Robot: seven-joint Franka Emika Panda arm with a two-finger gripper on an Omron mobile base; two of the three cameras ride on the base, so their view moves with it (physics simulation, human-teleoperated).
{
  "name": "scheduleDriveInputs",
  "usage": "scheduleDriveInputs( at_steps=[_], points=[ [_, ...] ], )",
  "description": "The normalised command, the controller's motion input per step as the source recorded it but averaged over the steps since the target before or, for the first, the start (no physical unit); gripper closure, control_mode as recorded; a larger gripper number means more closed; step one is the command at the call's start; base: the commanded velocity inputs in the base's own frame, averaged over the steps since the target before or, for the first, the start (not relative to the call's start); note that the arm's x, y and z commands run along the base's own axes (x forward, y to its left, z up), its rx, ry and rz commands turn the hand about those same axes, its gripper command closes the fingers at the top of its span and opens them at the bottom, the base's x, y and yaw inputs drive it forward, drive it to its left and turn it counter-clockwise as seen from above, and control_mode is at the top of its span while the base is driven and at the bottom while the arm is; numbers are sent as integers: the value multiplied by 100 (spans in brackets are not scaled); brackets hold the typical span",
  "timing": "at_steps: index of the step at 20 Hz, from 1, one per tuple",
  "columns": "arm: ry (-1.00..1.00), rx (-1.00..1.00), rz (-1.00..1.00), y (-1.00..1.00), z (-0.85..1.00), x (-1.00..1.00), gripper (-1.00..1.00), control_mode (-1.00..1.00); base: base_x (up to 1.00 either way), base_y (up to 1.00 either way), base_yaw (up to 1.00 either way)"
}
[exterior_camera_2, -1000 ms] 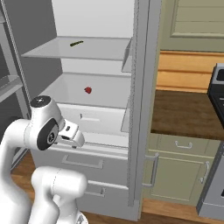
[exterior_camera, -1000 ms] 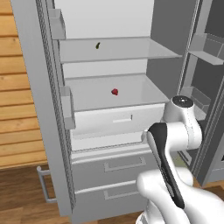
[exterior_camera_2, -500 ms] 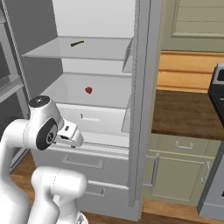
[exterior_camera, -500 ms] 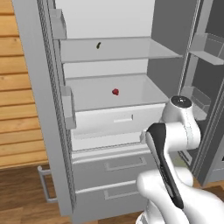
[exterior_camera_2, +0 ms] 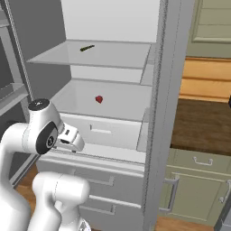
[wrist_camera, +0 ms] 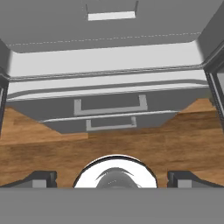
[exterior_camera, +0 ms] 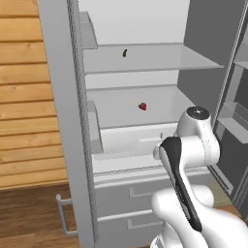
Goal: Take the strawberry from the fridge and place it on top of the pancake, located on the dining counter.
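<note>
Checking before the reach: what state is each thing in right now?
Fridge: doors open.
Strawberry: lying loose on the lower shelf, untouched.
Dark green item: lying on the upper shelf.
Two drawers: shut.
Claw: open, empty, pointing down toward the floor.

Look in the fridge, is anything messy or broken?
Nothing stands out. The fridge stands open, the strawberry sits alone on the middle shelf, and a small dark green item lies on the shelf above. Both drawers are shut.
</note>
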Motion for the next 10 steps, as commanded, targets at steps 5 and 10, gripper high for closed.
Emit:
scheduleDriveInputs(
  at_steps=[5, 10],
  points=[
    [0, 0, 0, 0, 0, 0, -100, 100, 62, 0, -2],
    [0, 0, 0, 0, 0, 0, -100, 100, 60, 0, -11]
  ],
)
